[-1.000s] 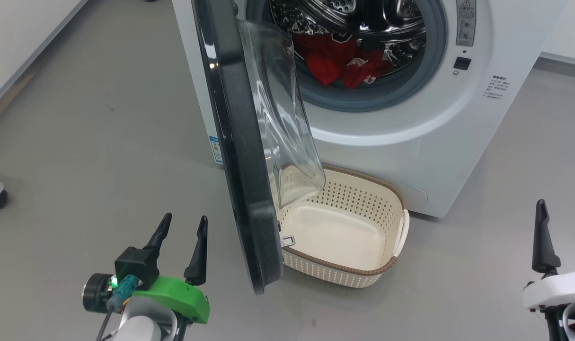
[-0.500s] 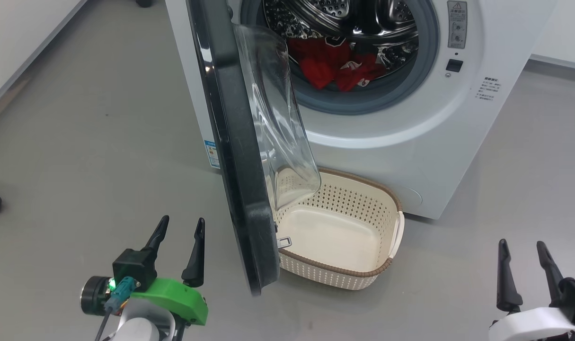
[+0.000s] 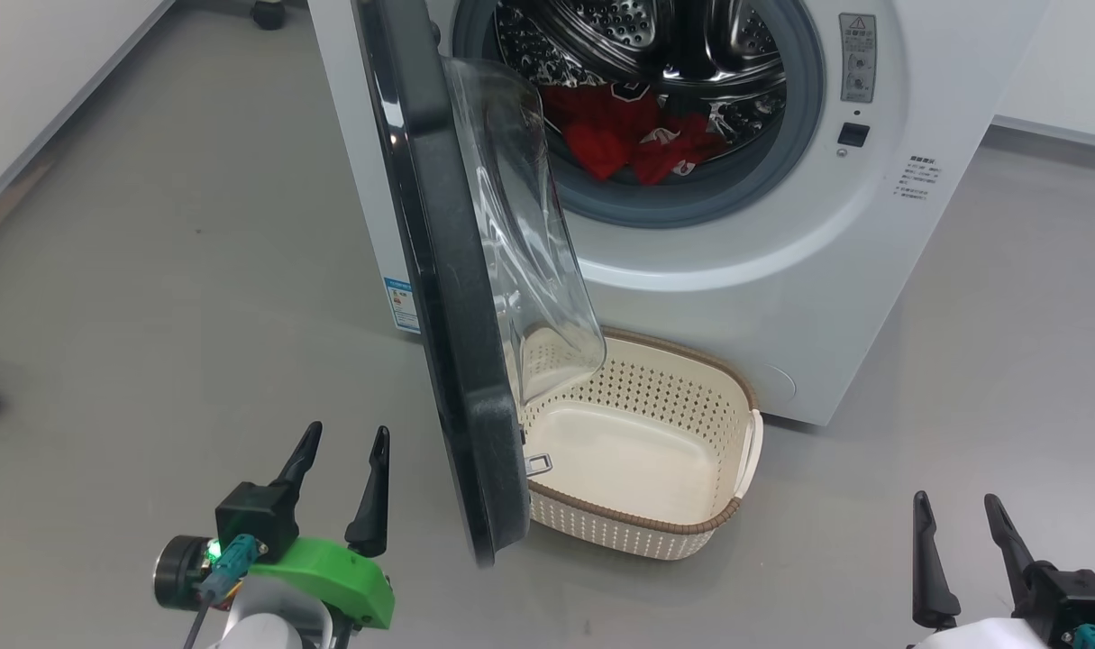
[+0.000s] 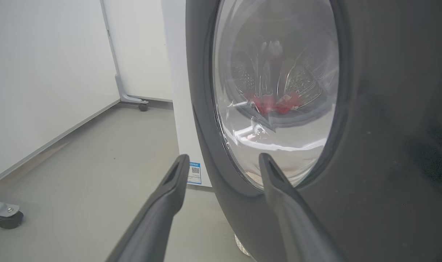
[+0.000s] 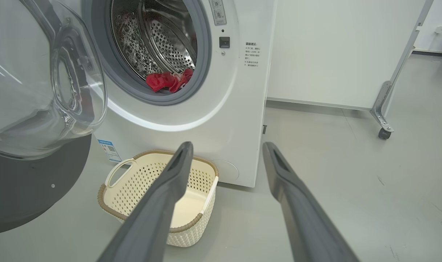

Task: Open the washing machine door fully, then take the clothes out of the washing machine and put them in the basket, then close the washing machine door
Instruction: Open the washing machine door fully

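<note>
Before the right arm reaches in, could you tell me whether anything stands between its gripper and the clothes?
Nothing visible does: the right gripper has a clear line to the clothes; the half-open door stands to its left.

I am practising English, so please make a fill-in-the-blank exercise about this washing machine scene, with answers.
1. The clothes in the drum are ___ in colour.
2. The basket holds no clothes; it is ___.
3. The washing machine door stands ___, not shut.
4. The left hand and the right hand are open and hold ___.
Answers: red; empty; open; nothing.
</note>
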